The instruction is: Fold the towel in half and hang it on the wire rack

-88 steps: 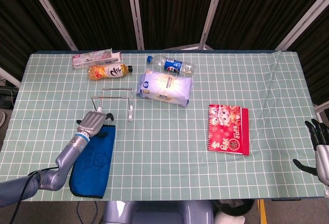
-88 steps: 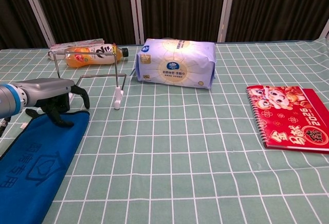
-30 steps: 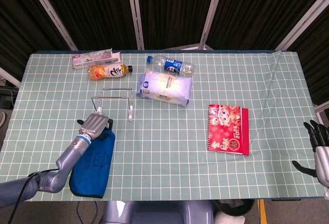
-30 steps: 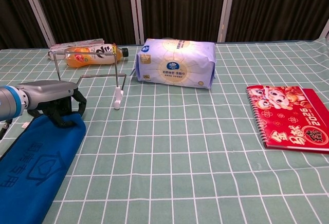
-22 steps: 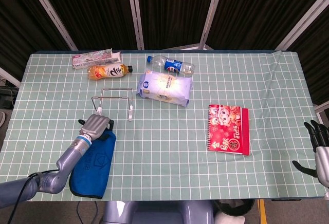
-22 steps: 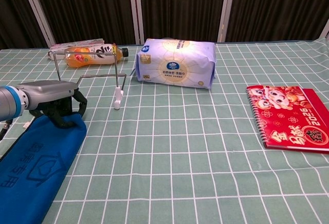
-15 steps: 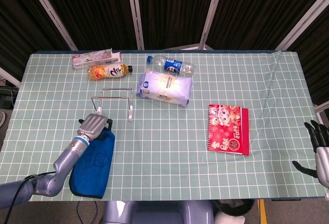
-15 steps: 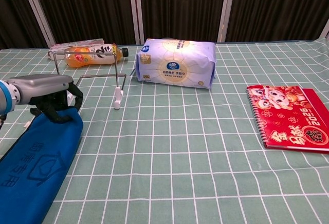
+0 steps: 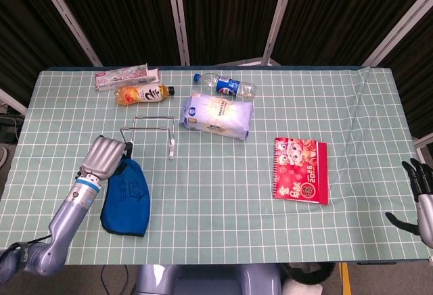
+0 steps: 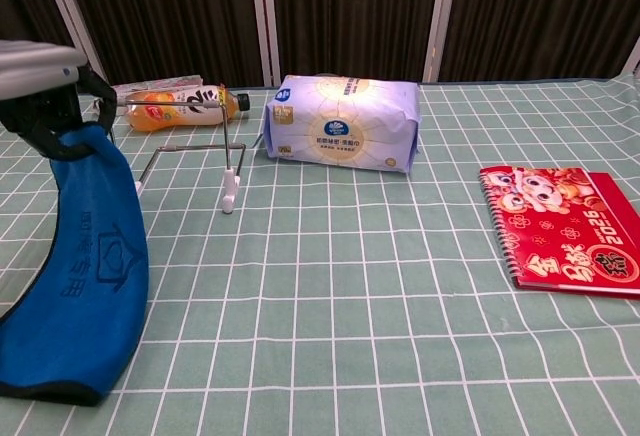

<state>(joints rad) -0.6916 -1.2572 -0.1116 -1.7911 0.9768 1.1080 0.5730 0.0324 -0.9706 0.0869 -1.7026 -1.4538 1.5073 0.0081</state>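
Note:
My left hand (image 9: 105, 158) grips the top end of the folded blue towel (image 9: 127, 193) and holds it up off the table. The towel (image 10: 90, 266) hangs down from the hand (image 10: 45, 91), and its lower end rests on the cloth near the front edge. The wire rack (image 9: 149, 132) stands just behind and to the right of the hand, bare, its top bar (image 10: 175, 102) level with the hand. My right hand (image 9: 421, 197) hangs past the table's right edge, fingers apart, holding nothing.
Behind the rack lie an orange drink bottle (image 9: 142, 94), a pink box (image 9: 127, 76), a water bottle (image 9: 224, 85) and a tissue pack (image 10: 343, 123). A red calendar (image 9: 301, 170) lies flat at the right.
My left hand has risen with the towel's end in its grip. The towel, flat on the table before, now hangs from the hand.

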